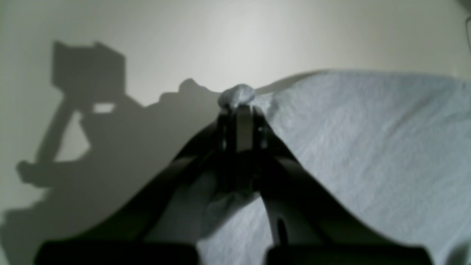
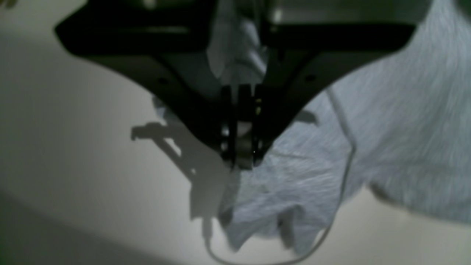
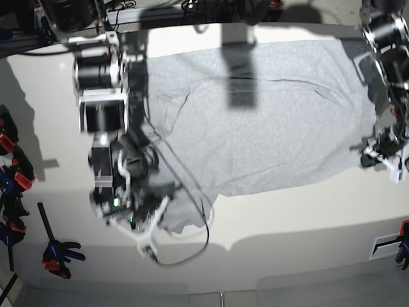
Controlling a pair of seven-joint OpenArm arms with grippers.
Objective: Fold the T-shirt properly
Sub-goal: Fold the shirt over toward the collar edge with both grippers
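Folding barely starting: grey T-shirt (image 3: 268, 121) lying mostly flat across the table (image 3: 287, 217), from 10 to 3 o'clock. Left gripper (image 1: 238, 106) pinching an edge at 3 o'clock; right gripper (image 2: 241, 162) pinching a bunched corner at 7 o'clock. All folds remaining.
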